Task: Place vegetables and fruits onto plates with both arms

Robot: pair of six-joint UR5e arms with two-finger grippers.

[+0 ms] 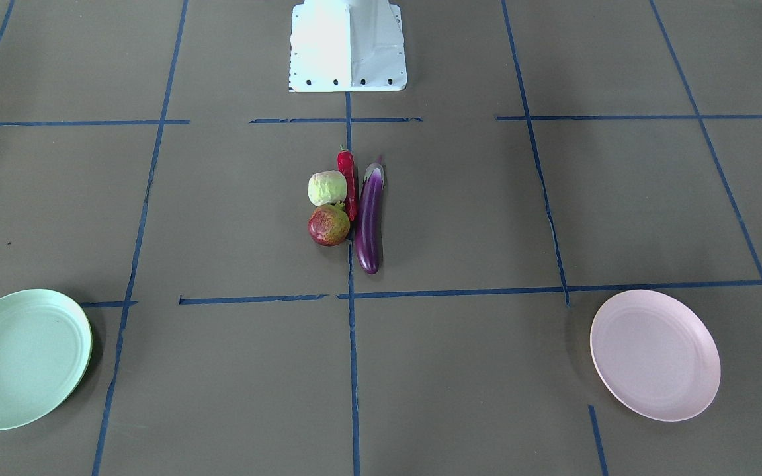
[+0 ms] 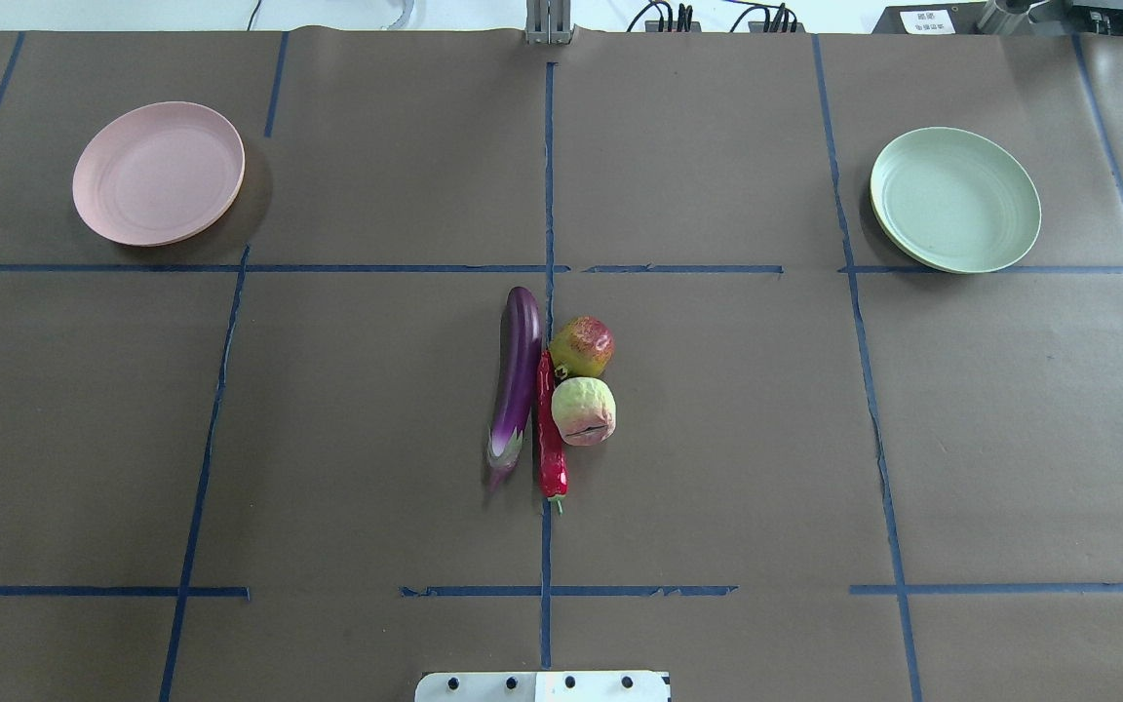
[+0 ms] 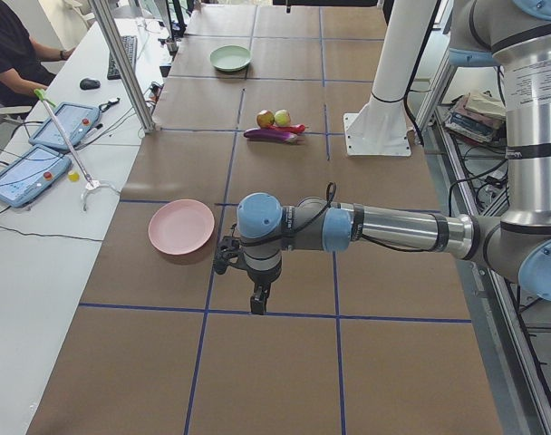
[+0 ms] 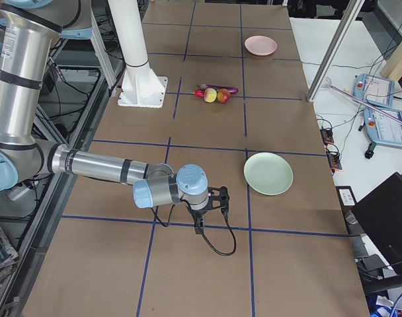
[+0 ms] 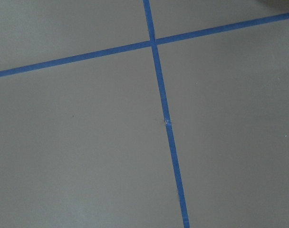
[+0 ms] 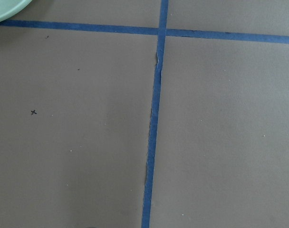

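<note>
Mid-desk, the glossy eggplant, red chili, wrinkly green-yellow ball and pomegranate-like fruit lie packed together, well apart from the pink plate and the mint plate. The eggplant looks slippery, so pinch it across its middle. I cannot tell whether the left tool or the right tool is spread.

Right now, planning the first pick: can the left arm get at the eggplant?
Probably yes: the eggplant lies leftmost, uncovered, with only the chili along its right side.
</note>
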